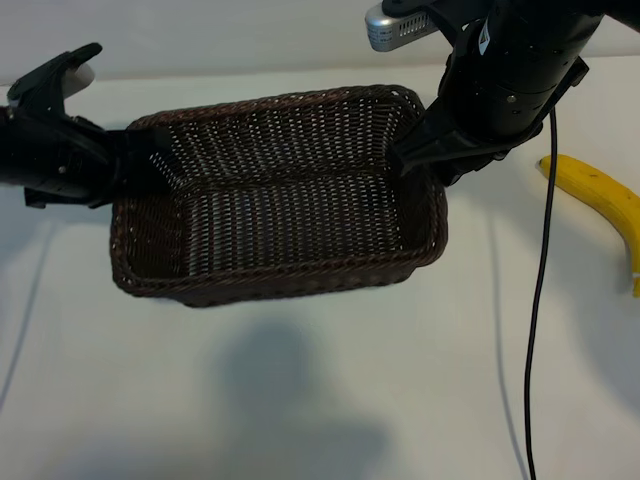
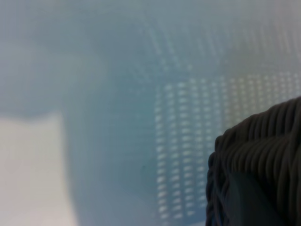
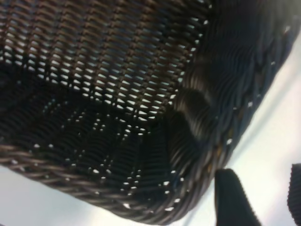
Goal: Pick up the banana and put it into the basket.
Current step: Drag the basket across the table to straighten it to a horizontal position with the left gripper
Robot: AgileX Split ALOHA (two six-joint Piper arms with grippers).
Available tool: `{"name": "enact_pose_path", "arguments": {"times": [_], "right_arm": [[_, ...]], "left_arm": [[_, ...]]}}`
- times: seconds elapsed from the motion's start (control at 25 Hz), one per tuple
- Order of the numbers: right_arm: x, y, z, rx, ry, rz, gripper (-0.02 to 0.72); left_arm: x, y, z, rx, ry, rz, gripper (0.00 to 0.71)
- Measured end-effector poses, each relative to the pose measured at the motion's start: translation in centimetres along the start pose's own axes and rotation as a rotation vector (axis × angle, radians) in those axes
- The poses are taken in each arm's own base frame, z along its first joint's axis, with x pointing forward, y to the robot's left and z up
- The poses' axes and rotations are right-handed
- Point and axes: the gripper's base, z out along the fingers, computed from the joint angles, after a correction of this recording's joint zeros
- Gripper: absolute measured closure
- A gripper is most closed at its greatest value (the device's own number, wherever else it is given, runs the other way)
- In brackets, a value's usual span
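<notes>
A: What are we working on?

B: A plain white counter point(image 1: 300, 400), with our shadows falling across the near part. We can't make out anything of the room beyond it.

A: And what do we count?

B: One basket point(image 1: 280, 190), one banana point(image 1: 605, 200), two arms, and one black cable point(image 1: 540, 300) hanging down at the right.

A: Where's the banana?

B: On the counter at the far right, well apart from the basket and outside it. Nothing holds it.

A: Our end effectors?

B: The left end effector point(image 1: 150, 165) sits at the basket's left wall, its jaws narrowly parted and clamped on the rim. The right end effector point(image 1: 425, 150) is at the basket's far right corner, jaws about half open with no wicker between them; we see one dark finger point(image 3: 233, 197) just outside the wall.
</notes>
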Motion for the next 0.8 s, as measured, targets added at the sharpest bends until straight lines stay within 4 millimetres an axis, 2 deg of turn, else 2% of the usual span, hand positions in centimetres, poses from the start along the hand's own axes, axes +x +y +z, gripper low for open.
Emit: {"name": "enact_pose_path", "arguments": {"times": [0.32,0.64,0.8], "right_arm": [[0.0,0.1,0.0,-0.010,0.001,0.004,0.386],[0.0,0.1,0.0,-0.011,0.001,0.004,0.386],[0.0,0.1,0.0,-0.011,0.001,0.004,0.386]], "left_arm": [[-1.1,-2.5,3.0,0.028,0.043,0.076,0.542],[-1.0,-1.7,5.6,0.008,0.096,0.050,0.542],[-0.9,-1.4,6.1,0.002,0.107,0.049,0.542]]}}
